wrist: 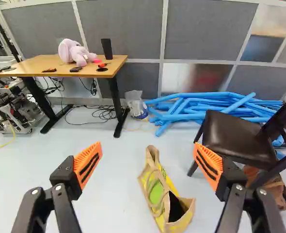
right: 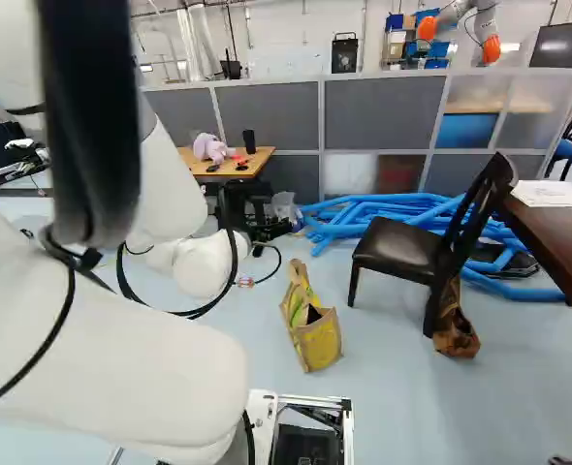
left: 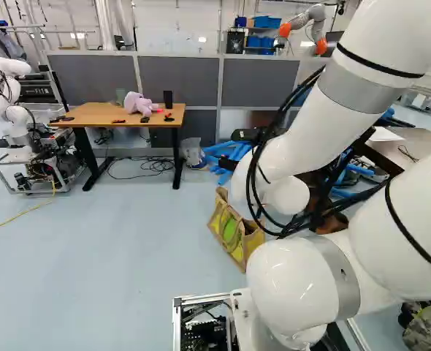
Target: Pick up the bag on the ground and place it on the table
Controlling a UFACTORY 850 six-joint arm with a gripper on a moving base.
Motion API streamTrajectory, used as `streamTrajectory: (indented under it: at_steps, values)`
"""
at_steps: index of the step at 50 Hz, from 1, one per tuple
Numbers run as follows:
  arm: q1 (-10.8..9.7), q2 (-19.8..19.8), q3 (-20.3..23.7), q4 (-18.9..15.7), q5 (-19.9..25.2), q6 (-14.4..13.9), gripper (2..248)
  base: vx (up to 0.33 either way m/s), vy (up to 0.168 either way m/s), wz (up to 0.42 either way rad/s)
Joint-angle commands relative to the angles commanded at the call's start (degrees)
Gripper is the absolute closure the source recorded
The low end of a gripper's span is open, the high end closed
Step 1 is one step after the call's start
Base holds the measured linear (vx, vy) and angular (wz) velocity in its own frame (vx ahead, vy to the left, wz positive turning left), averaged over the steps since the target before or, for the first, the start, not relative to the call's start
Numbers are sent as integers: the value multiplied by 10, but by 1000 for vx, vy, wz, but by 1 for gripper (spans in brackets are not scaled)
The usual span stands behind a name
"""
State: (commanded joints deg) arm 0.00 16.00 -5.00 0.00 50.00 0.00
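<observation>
Wrist view showed the jaws spread apart, the tan-and-yellow bag [wrist: 156, 192] standing on the floor [wrist: 116, 179] ahead, between and below them. The wooden table [wrist: 31, 71] stood farther ahead, beyond one jaw; a dark chair [wrist: 235, 138], beyond the other.

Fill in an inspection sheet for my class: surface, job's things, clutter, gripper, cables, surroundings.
Surface: wooden table bearing plush toy and black cup, among small items.
Job's things: yellow-and-tan bag on the floor; table as above.
Clutter: heaped blue tubes; dark chair near the bag.
Gripper: open, holding nothing.
Cables: black tangle on the floor by the table.
Surroundings: grey partition; another robot left of the table, left base view.
</observation>
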Motion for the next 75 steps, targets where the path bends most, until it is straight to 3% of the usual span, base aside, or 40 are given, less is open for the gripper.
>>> streamTrajectory:
  at_steps: [25,75]
  values:
    - [0,0,0,0,0,0,3,91,0,-11]
    - [0,-78,-69,0,0,0,3,7,0,-1]
